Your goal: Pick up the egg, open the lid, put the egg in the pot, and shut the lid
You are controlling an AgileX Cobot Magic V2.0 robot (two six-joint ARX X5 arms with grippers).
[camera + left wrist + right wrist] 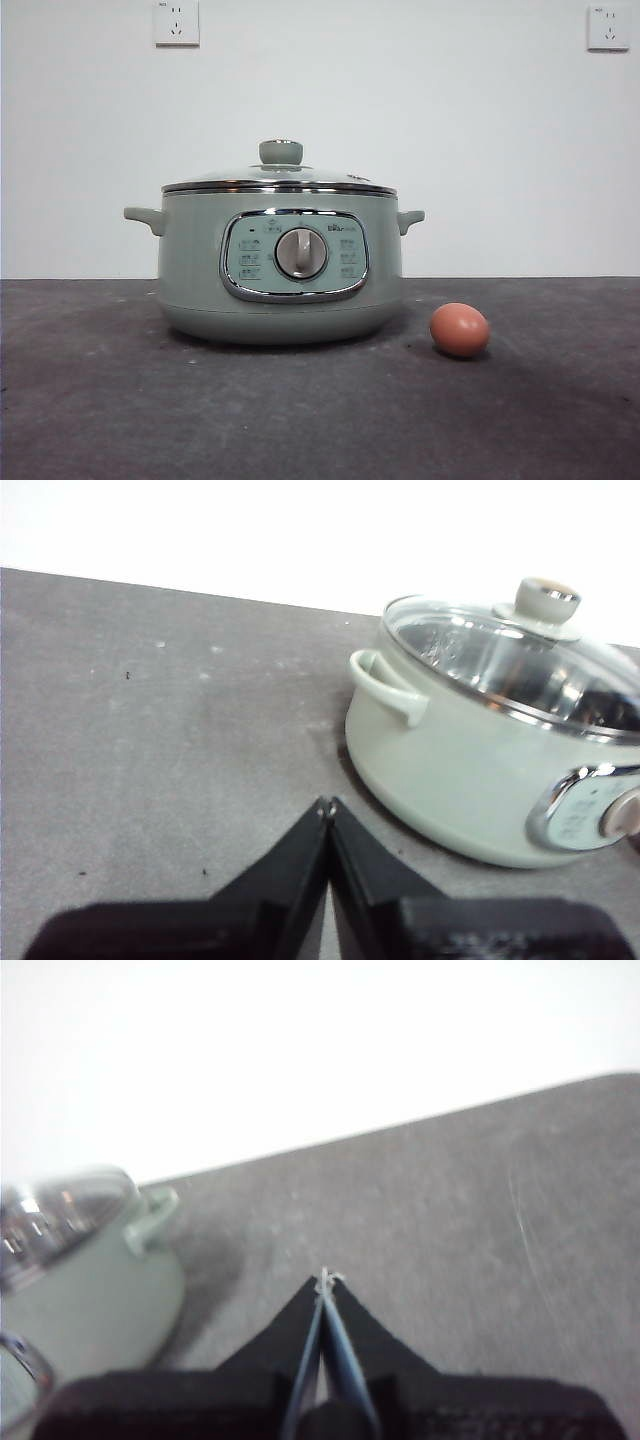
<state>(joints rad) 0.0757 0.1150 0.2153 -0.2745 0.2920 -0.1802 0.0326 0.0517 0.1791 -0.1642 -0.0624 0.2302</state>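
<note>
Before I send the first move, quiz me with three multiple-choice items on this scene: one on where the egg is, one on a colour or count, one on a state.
1. Where is the egg?
A. On the table beside the pot
B. Inside the pot
C. On top of the lid

2. What colour is the pot?
A. Bright red
B. Pale sage green
C. Black

3. How is the lid?
A. Lying on the table
B. Held up by a gripper
C. Seated on the pot

Key: 1 A, the front view shows the egg resting on the dark table, apart from the pot. 2 B, the body is pale green in all views. 3 C, its steel rim sits on the pot's edge, and both the left gripper and the right gripper are shut and empty.
</note>
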